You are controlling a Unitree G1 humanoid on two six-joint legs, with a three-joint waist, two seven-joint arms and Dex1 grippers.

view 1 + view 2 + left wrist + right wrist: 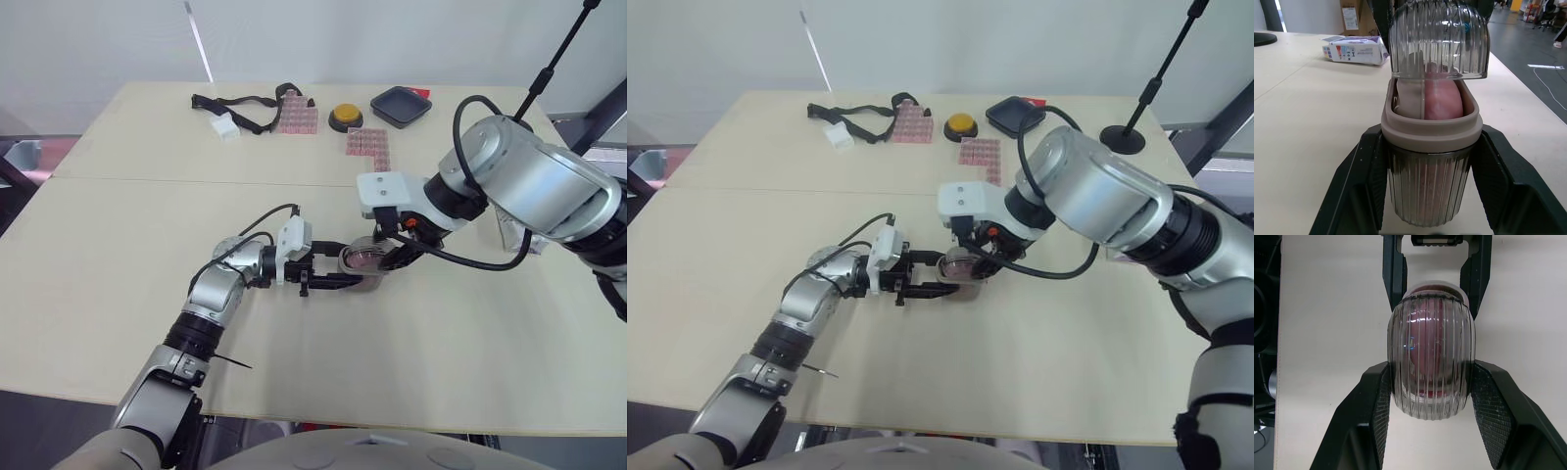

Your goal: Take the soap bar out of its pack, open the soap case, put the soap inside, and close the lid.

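Observation:
The soap case [362, 262] is held up above the middle of the table, a ribbed clear tub with a beige rim. My left gripper [341, 267] is shut on its base [1427, 196], one finger on each side. The pink soap bar [1442, 100] sits inside the tub. The ribbed clear lid [1431, 360] is tilted up over the opening, and my right gripper [1431, 368] is shut on it from above. The emptied soap pack [1354, 49] lies on the table beyond the case.
At the table's far edge lie a black strap with a white piece [230, 113], two pink block trays [297, 113] [367, 142], a yellow button [345, 117] and a black tray [401, 106]. A black stand [1127, 137] rises at the far right.

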